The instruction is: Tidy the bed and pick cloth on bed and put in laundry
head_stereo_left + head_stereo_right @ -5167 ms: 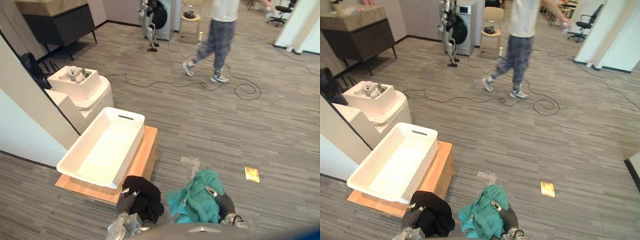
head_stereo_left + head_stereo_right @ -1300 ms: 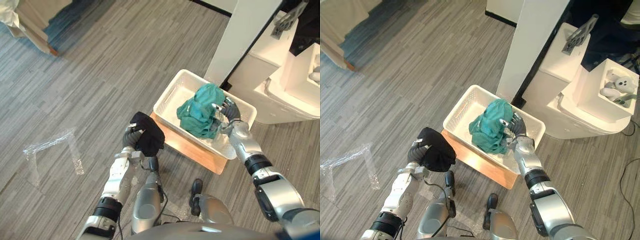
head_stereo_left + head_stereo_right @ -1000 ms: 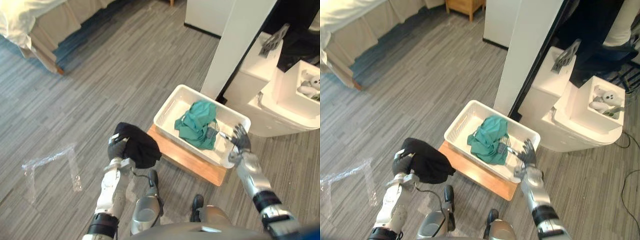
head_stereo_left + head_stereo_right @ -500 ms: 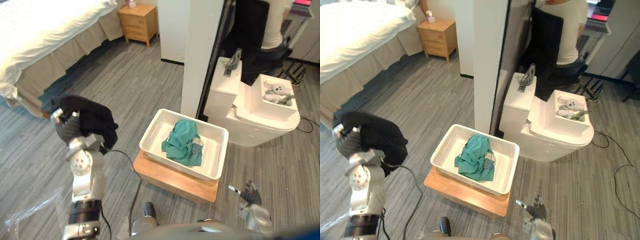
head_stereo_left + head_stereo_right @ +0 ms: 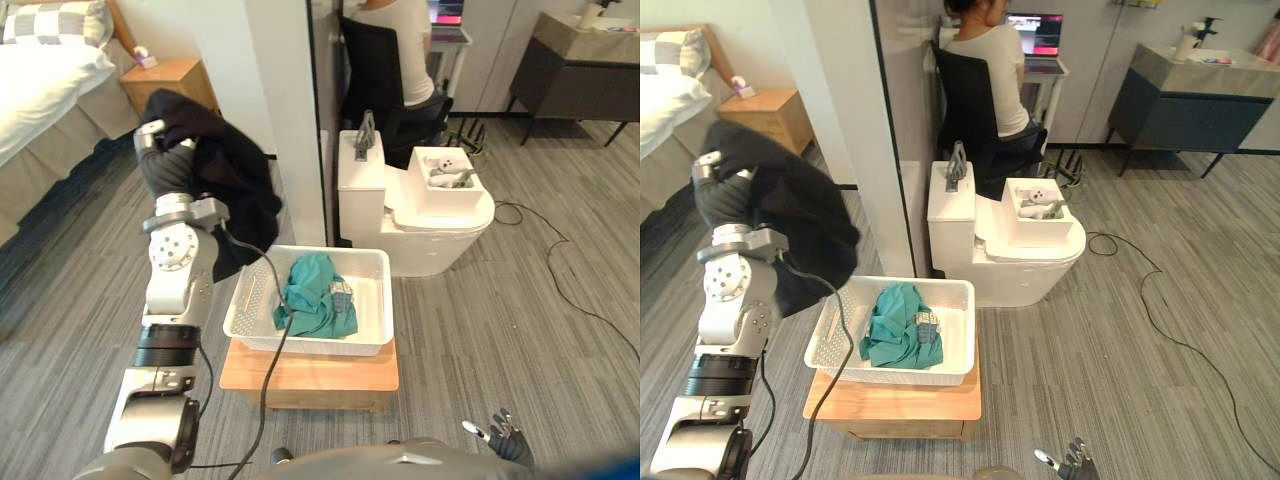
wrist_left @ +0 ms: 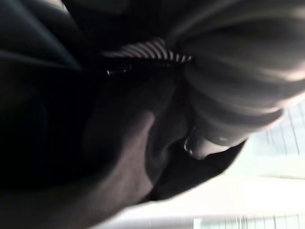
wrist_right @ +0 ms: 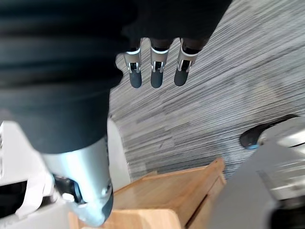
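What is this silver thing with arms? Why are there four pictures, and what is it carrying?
It's a robot that walks on two legs and has two arms with hands. The two wide pictures come from cameras in its head, like two eyes looking down. The other two come from little cameras on its wrists, so everything in them looks very close.

Its left hand is raised, and a black cloth hangs from it. That cloth is why the left wrist picture is so dark. Its right hand hangs low over the floor, open and holding nothing.

In front of the robot, a white basket sits on a wooden stand. A green cloth already lies in the basket. Behind it, a person sits at a desk.
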Controlling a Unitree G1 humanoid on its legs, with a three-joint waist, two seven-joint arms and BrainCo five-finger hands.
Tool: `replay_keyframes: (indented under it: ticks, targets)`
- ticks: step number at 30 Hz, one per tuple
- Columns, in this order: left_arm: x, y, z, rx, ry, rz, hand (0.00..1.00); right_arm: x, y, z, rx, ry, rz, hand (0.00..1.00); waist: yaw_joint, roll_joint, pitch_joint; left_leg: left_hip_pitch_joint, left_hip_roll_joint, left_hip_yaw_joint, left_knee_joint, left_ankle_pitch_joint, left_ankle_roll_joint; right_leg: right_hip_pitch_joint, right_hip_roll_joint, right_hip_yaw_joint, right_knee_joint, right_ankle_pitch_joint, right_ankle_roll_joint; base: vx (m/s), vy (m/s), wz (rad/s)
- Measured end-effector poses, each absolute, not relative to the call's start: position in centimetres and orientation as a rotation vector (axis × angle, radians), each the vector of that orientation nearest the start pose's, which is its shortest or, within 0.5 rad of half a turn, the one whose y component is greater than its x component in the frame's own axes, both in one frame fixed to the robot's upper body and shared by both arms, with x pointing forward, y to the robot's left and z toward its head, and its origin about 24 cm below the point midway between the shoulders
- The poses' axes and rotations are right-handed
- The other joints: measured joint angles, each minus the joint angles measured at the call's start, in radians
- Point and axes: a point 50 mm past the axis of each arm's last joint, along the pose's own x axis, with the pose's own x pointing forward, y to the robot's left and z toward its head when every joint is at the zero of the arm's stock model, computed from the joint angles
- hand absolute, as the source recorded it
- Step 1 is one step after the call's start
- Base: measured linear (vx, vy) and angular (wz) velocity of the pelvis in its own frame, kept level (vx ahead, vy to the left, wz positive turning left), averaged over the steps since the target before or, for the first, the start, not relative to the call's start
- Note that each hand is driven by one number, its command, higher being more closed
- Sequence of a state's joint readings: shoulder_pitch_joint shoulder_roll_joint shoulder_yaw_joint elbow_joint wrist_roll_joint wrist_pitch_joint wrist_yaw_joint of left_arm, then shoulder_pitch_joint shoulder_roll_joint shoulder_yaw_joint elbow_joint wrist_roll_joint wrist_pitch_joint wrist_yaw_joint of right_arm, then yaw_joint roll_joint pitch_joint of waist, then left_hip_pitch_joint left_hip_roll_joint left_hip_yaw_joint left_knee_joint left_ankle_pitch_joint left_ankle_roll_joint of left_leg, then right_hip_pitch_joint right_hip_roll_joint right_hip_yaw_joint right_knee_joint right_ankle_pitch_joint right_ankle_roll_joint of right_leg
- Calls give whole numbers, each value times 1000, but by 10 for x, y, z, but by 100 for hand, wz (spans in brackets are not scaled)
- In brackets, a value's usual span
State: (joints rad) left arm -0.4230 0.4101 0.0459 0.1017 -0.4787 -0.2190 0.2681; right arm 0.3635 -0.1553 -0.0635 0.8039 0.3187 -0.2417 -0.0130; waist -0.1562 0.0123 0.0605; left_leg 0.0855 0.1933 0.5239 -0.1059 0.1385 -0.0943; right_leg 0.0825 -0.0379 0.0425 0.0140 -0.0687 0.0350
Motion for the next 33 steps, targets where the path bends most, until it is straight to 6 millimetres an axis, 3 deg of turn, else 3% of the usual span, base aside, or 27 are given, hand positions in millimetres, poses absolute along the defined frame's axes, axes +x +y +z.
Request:
replay_keyframes:
  ticks: [5,9,12,16,18,20,24,29,33]
  targets:
    - [320,200,184,-57,-555,110,100,52,-232,-138,109,852,-363,0,-23,2,-2,0,-1,25,0,0,0,-12,-1,26,-14,9,4,-26,-5,-15]
    - [324,191,185,-19,-543,79,100,54,-231,-138,113,848,-350,0,-26,0,-7,1,-5,43,0,0,1,-23,-3,37,-14,20,11,15,11,-14]
    - [332,187,164,66,-419,68,100,55,-231,-138,119,848,-339,0,-44,-2,-10,2,-9,45,0,6,10,-23,-7,49,-14,27,12,36,12,-4]
    - [342,177,130,221,-237,51,100,56,-227,-139,123,866,-324,0,-46,-8,-6,-36,-8,49,0,5,9,-64,-6,53,-11,32,15,3,-2,-4]
    - [352,172,130,309,-217,60,100,67,-223,-139,133,844,-302,0,-47,-8,1,-110,-3,50,0,12,18,-141,-2,55,-9,41,14,-60,-24,-6]
    - [368,175,155,417,-285,134,100,97,-220,-132,176,761,-293,0,-48,-30,79,-198,-5,46,0,21,18,-227,-1,60,-6,73,16,-95,-18,-10]
    - [380,184,179,547,-341,195,100,122,-221,-122,268,659,-303,0,-64,-55,191,-252,-14,62,1,61,45,-292,-2,82,-12,119,27,-53,7,-24]
    - [383,176,168,628,-286,123,100,124,-211,-123,319,646,-252,0,-74,-40,221,-276,-21,72,1,61,46,-323,-12,97,-5,119,29,46,27,-7]
    - [384,158,138,623,-134,-71,100,136,-203,-114,351,583,-200,0,-61,-20,245,-279,-12,99,1,54,39,-346,-4,109,18,105,24,42,2,-10]
